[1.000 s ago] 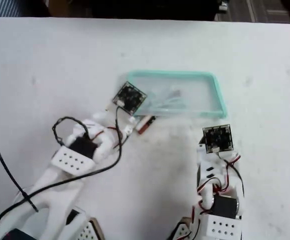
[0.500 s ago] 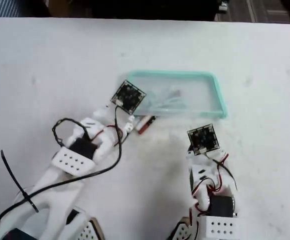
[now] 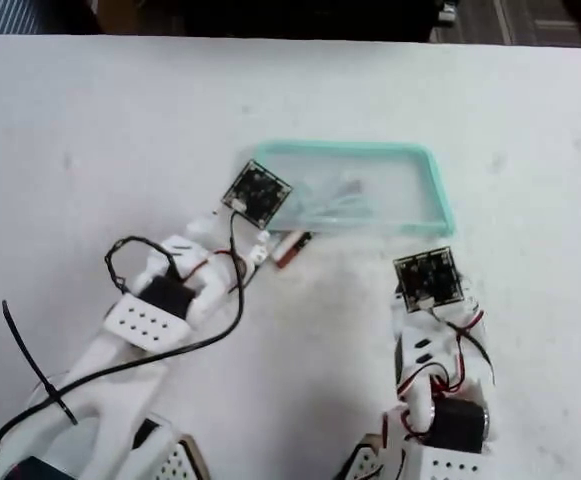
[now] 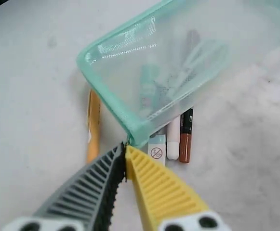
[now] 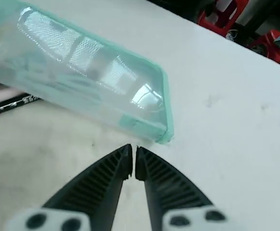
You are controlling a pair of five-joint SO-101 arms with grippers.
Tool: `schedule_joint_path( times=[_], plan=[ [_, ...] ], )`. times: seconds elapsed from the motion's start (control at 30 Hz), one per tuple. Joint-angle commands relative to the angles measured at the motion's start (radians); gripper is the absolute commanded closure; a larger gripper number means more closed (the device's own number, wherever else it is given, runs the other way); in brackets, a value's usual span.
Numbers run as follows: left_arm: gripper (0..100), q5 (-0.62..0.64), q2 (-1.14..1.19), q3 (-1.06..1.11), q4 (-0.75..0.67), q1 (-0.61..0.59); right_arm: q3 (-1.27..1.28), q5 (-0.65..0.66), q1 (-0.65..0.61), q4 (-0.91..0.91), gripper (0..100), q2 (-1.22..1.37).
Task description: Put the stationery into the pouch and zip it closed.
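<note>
The translucent pouch (image 3: 348, 188) with a teal border lies flat mid-table, and several pens show through its mesh (image 4: 178, 72). My left gripper (image 4: 125, 150) is shut on the pouch's near left corner (image 4: 132, 137). Beside that corner lie an orange pencil (image 4: 92, 126), a white stick (image 4: 172, 140), a brown-black pen (image 4: 185, 135) and a small white eraser (image 4: 156, 150). The brown pen (image 3: 292, 247) also shows beside the left arm. My right gripper (image 5: 133, 151) is shut and empty, just short of the pouch's near right corner (image 5: 165, 134).
The white table (image 3: 120, 120) stretches bare to the left, right and far side of the pouch. Black and red cables (image 3: 130, 250) loop off the left arm. A dark pen (image 5: 9, 107) lies under the pouch's near edge.
The right arm swung left along the pouch's near edge, then back right to its near right corner. The left arm and pouch kept still.
</note>
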Motion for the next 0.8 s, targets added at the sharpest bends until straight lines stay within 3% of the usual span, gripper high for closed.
schedule_joint_path(
  times=[0.0, 0.2, 0.63, 0.77],
  plan=[
    [98, 0.011, -0.005, -0.008, -0.028, 0.007, -0.087, 0.014, 0.012, 0.004, 98.1, 0.008],
    [98, 0.009, -0.005, -0.006, -0.028, 0.007, -0.138, -0.003, 0.008, 0.004, 98.1, 0.097],
    [98, 0.002, -0.005, -0.006, -0.028, 0.007, -0.440, -0.060, 0.015, 0.005, 98.1, 0.734],
    [98, 0.002, -0.005, -0.008, -0.028, 0.007, -0.559, -0.158, 0.016, 0.016, 98.1, 0.908]
  ],
)
